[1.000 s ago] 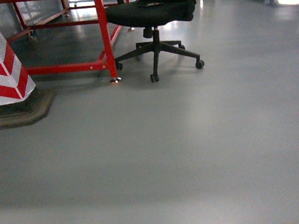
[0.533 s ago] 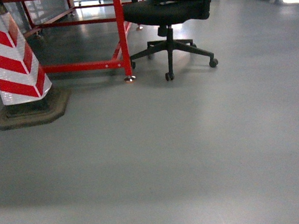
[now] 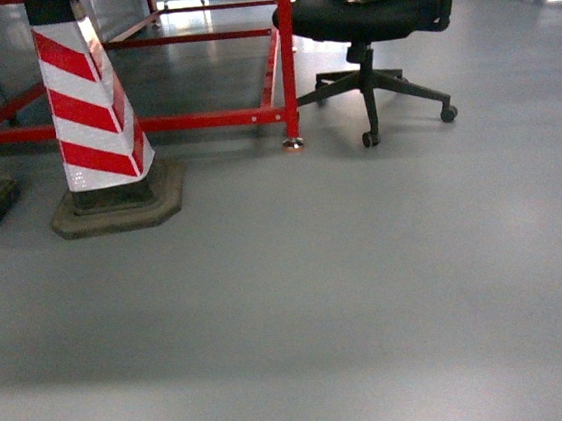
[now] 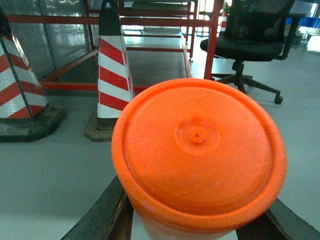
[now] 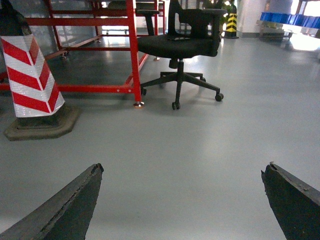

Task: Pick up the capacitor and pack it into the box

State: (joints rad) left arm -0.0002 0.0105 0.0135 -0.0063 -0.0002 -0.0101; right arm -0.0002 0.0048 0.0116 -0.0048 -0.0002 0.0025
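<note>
The box shows in no view, so which way it lies from either arm cannot be told. The left gripper (image 4: 197, 220) clamps the orange round capacitor (image 4: 199, 155), one end toward its camera; the right gripper (image 5: 182, 200) hangs wide open, empty — both level over bare floor (image 3: 368, 282), facing a striped cone (image 3: 92, 109) and an office chair (image 3: 377, 22).

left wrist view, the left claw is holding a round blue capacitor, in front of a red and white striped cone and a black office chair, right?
Not quite: the round capacitor is orange, not blue, as the left wrist view shows. The rest holds: it sits between the left claw fingers, with the red and white striped cone and black office chair behind it.
</note>
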